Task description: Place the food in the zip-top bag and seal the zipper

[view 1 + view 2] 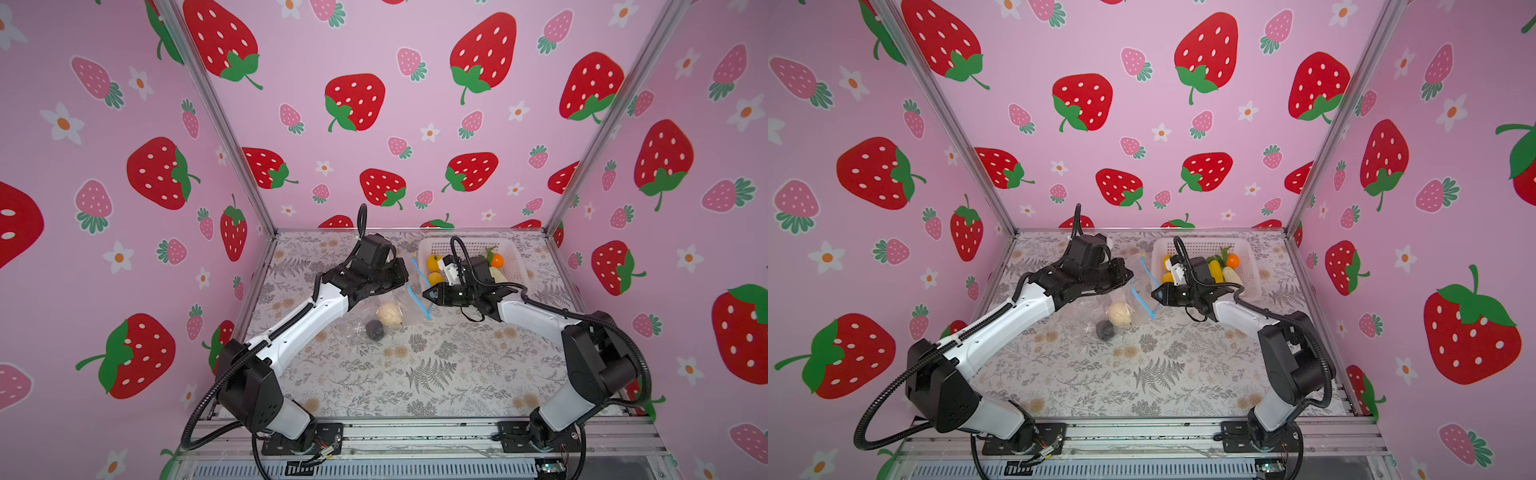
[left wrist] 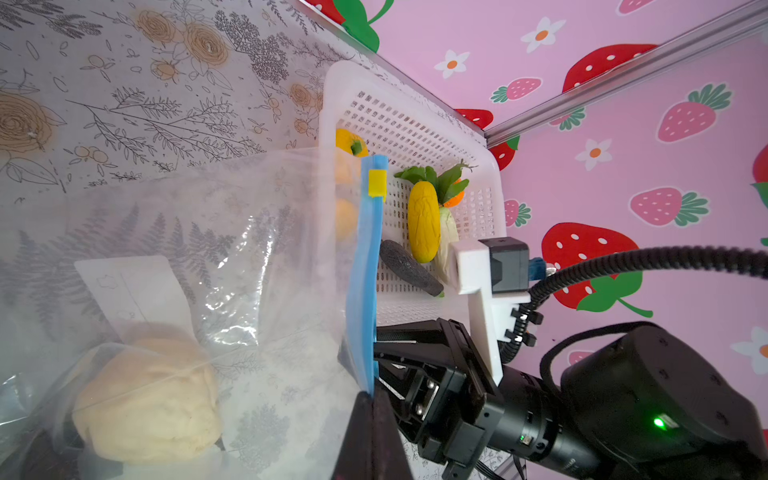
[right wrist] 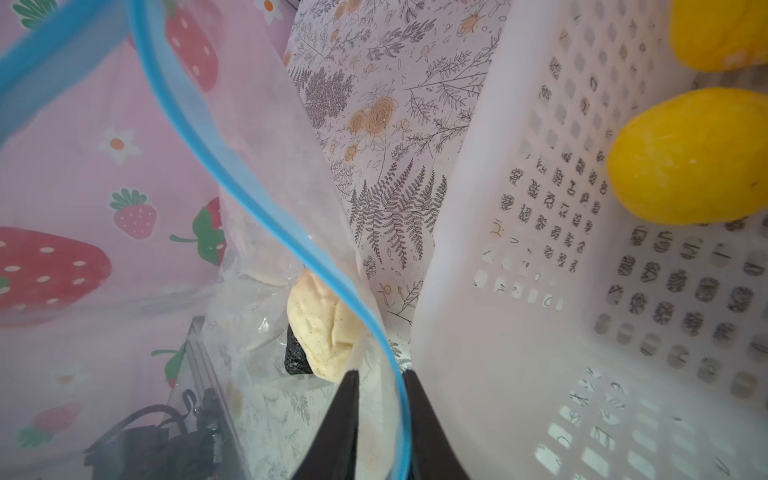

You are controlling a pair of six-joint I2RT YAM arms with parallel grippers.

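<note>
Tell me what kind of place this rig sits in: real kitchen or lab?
Most likely a robot test booth, not a kitchen. It has strawberry-print wall panels on a metal frame. A left arm and right arm are bolted to a front rail. There is toy food in a white basket beside a plastic bag.

One zip-top bag (image 1: pixel 401 305) holds one cream piece (image 1: pixel 389 314) and one dark grey piece (image 1: pixel 375 329); one white basket (image 2: pixel 407 120) holds three yellow pieces (image 2: pixel 424 220), one orange (image 2: pixel 455 201), one leafy vegetable (image 2: pixel 449 235), one dark vegetable (image 2: pixel 409 266).
</note>
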